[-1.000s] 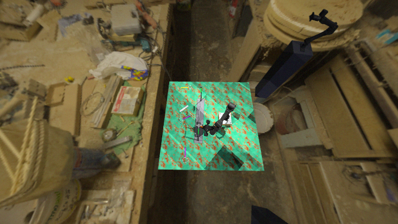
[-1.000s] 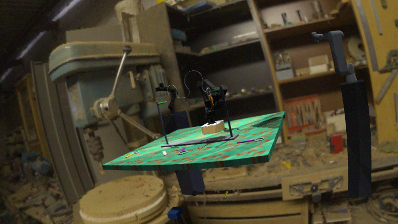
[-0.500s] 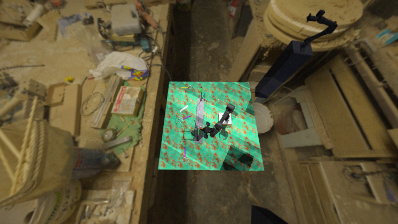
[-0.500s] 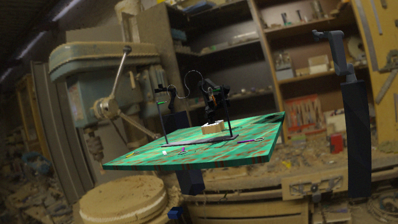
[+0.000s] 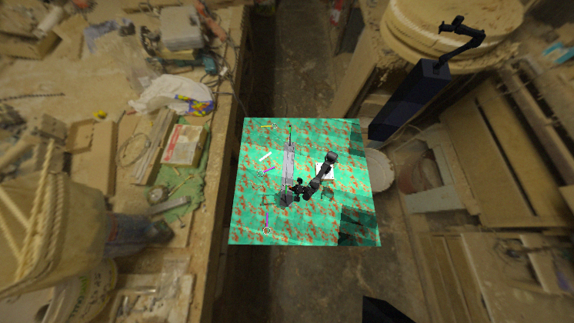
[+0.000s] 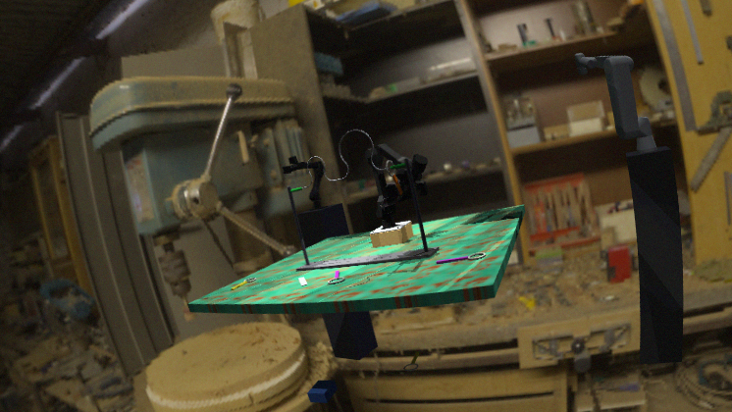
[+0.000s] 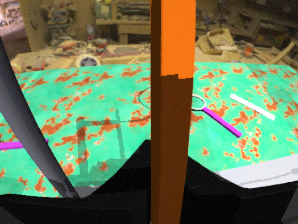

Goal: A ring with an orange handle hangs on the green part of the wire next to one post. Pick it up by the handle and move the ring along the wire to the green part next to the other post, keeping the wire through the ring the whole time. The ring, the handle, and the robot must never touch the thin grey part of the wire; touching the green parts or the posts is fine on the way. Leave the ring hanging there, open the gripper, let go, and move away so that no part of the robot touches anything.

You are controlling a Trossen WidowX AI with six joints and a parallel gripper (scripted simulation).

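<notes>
The wire stand has a grey base plate [image 5: 287, 160] [image 6: 358, 260] with a post at each end. The thin grey wire [image 6: 353, 133] loops between the posts. Its green end parts are at the near post [image 5: 286, 193] [image 6: 395, 167] and at the far post [image 5: 289, 129] [image 6: 295, 188]. My gripper [image 5: 293, 189] [image 6: 392, 188] is shut on the orange handle [image 5: 289, 187] [image 6: 397, 183] [image 7: 172, 83]. It holds the handle upright at the near post, by the green part there. The ring itself is too small to make out clearly.
Loose rings with coloured handles lie on the table: a yellow one [image 5: 267, 125] [image 6: 240, 283], a magenta one [image 5: 268, 169] [image 6: 335, 276] [image 7: 222, 123] and a purple one [image 5: 266, 219] [image 6: 455, 259]. A white stick [image 5: 265, 156] [image 6: 302, 281] [image 7: 253, 106] lies among them. A dark pedestal with another robot arm on it rises beside the table.
</notes>
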